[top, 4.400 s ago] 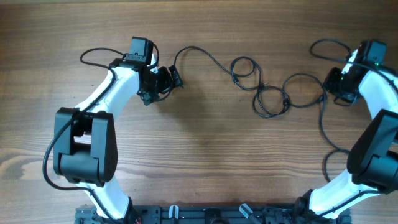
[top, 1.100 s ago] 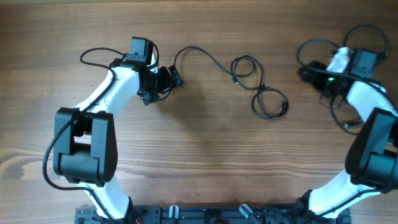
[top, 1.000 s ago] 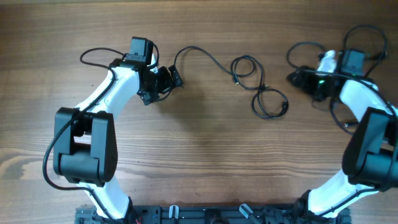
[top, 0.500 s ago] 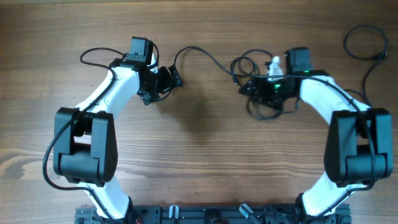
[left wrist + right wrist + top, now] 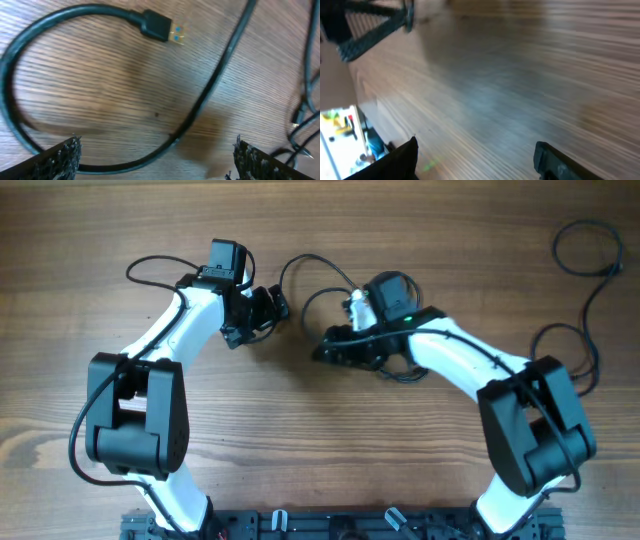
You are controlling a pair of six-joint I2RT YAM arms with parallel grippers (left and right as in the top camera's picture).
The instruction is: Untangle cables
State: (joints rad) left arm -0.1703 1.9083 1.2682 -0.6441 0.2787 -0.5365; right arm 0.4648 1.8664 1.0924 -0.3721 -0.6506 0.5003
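Observation:
The cables (image 5: pixel 318 260) are thin black cords running from beside my left gripper (image 5: pixel 275 305) across to loose loops under my right arm, which hides part of them. In the left wrist view a black cord (image 5: pixel 200 100) with a gold-tipped plug (image 5: pixel 160 26) curves on the wood. It passes between the widely spread fingers of my left gripper (image 5: pixel 155 162), which is open. My right gripper (image 5: pixel 326 352) is over bare wood left of the loops. In the right wrist view the right gripper (image 5: pixel 475 155) is open and empty, and the picture is blurred.
Thicker black wire loops (image 5: pixel 585 240) lie at the far right by the table edge. More thin cords (image 5: pixel 306 100) show at the right of the left wrist view. A dark object (image 5: pixel 370 20) shows at the top left of the right wrist view. Wooden table (image 5: pixel 320 460).
My right arm has swept from the far right across the table to the middle, over the cable loops. The loops have shifted left. My left arm has not moved.

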